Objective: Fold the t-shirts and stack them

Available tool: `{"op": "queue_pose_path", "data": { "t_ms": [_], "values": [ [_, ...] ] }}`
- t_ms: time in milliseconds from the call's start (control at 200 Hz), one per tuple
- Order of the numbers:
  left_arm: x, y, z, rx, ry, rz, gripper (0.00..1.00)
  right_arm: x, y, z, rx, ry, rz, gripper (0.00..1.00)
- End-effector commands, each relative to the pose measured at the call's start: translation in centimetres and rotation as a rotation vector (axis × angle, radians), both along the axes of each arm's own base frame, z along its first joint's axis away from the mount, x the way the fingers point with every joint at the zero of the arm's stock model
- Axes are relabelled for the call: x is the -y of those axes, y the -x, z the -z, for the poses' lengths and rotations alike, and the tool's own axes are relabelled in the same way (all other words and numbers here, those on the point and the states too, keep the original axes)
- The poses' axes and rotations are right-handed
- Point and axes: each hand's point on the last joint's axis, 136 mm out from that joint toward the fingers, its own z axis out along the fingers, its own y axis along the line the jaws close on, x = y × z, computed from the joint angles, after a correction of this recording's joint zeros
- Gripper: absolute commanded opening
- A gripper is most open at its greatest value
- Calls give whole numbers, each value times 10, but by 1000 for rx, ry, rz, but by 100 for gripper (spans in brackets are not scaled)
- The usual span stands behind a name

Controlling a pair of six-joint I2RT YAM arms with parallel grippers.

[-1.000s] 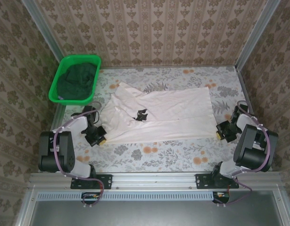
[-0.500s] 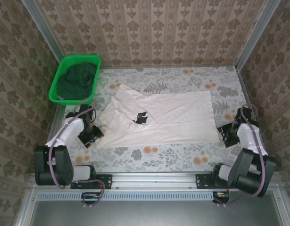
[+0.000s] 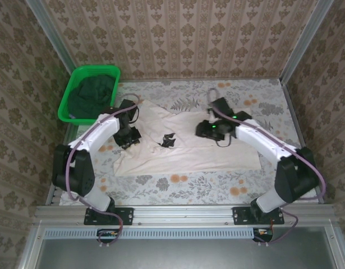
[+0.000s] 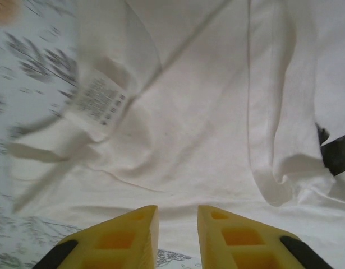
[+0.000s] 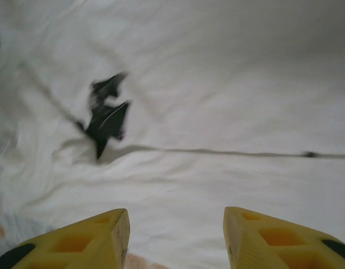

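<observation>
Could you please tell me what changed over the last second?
Both pincers let go of the near corners of the cream t-shirt and swung inward over it: the left pincer hovers open above its left part, the right pincer open near the black mark. The shirt barely shifted; the dark green t-shirt stays in the basket.

The top external view looks steeply down from above and behind the arm bases [image 3: 107,214], far enough to take in the whole floral-patterned table [image 3: 183,184] and the large pale cream-pink cloth t-shirt [image 3: 189,148] spread on it. Each wrist view looks down past its own yellow fingertips [image 4: 144,224], very close to that shirt's cloth. All three views share the small black chest mark [image 5: 105,120].
</observation>
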Motion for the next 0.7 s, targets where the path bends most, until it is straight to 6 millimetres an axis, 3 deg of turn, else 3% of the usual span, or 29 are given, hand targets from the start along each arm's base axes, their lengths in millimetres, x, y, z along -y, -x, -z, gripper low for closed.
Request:
{"op": "queue_pose_path", "data": {
  "t_ms": [0, 95, 220, 355, 545, 695],
  "values": [
    [21, 10, 20, -103, 151, 16, 23, -56, 16, -1, 22, -3, -247, 47],
    [10, 6, 33, -124, 126, 48, 23, -105, 25, 4, 46, 33, -395, 46],
    [12, -6, 45, -105, 245, 44, 24, -140, 24, 17, 20, 81, -461, 45],
    [4, 3, 60, -131, 214, 110, 25, -154, 10, 39, -25, 142, -470, 46],
    [4, 14, 74, -168, 252, 136, 26, -167, -12, 52, -31, 221, -484, 47],
    [1, 14, 80, -186, 233, 163, 27, -176, -14, 68, -76, 240, -499, 47]
  ]
}}
